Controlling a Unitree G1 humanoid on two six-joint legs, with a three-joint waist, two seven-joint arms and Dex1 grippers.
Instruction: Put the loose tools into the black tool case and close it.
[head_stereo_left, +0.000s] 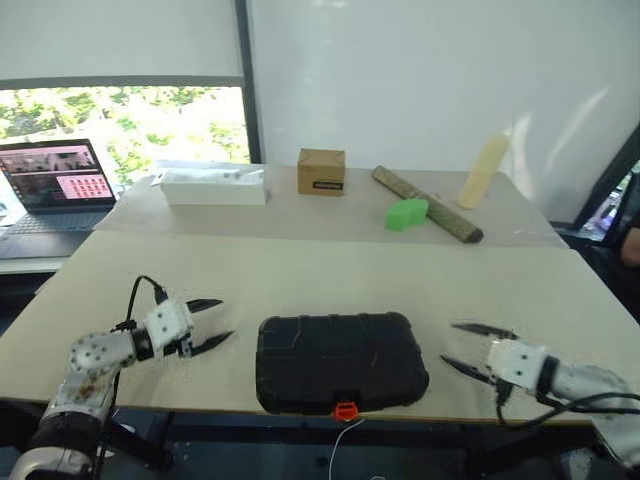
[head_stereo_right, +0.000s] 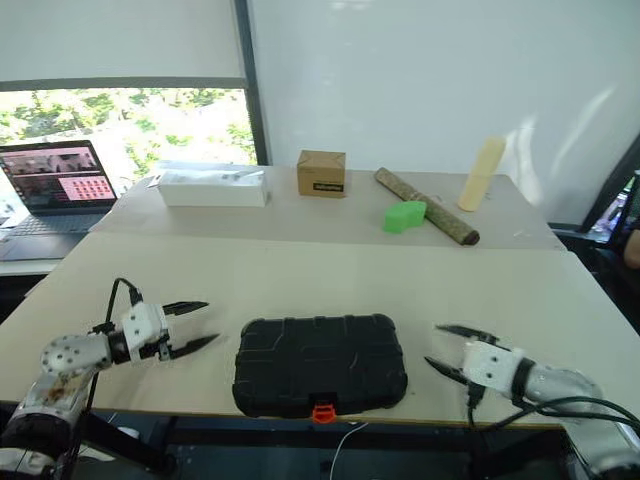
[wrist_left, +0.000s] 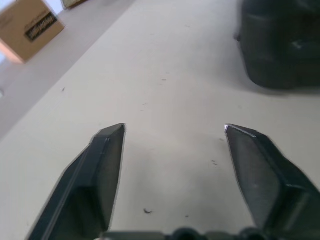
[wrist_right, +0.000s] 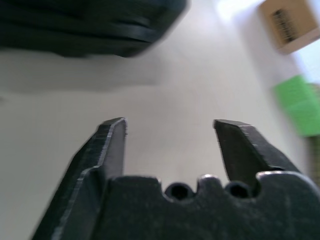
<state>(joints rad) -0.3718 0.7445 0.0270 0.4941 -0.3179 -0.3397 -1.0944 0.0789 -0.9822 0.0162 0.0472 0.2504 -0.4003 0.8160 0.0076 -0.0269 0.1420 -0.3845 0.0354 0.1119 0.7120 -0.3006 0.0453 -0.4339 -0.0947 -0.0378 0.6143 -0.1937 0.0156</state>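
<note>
Near the front edge of the desk (head_stereo_left: 300, 262): the black tool case (head_stereo_left: 340, 361), closed and lying flat, its orange latch (head_stereo_left: 345, 410) just over that edge. To the left of the case, apart from it: the left end effector (head_stereo_left: 212, 322), released, fingers spread and empty, pointing toward the case side, hanging just above the desk surface. To the right of the case, also apart: the right end effector (head_stereo_left: 465, 346), released as well, fingers spread with nothing between, pointing toward the case.

Farther back, on the second desk surface joined behind: a green block (head_stereo_left: 406, 213) toward the right, touching or just beside a brown bark log (head_stereo_left: 425, 203) lying diagonally. Left of the log, a small brown cardboard box (head_stereo_left: 321, 171). Left again, a flat white box (head_stereo_left: 214, 187). Near the far right corner, a pale yellow bottle (head_stereo_left: 484, 170), leaning. Beyond the left edge, on a separate lower surface, an open laptop (head_stereo_left: 55, 185) with lit screen.
</note>
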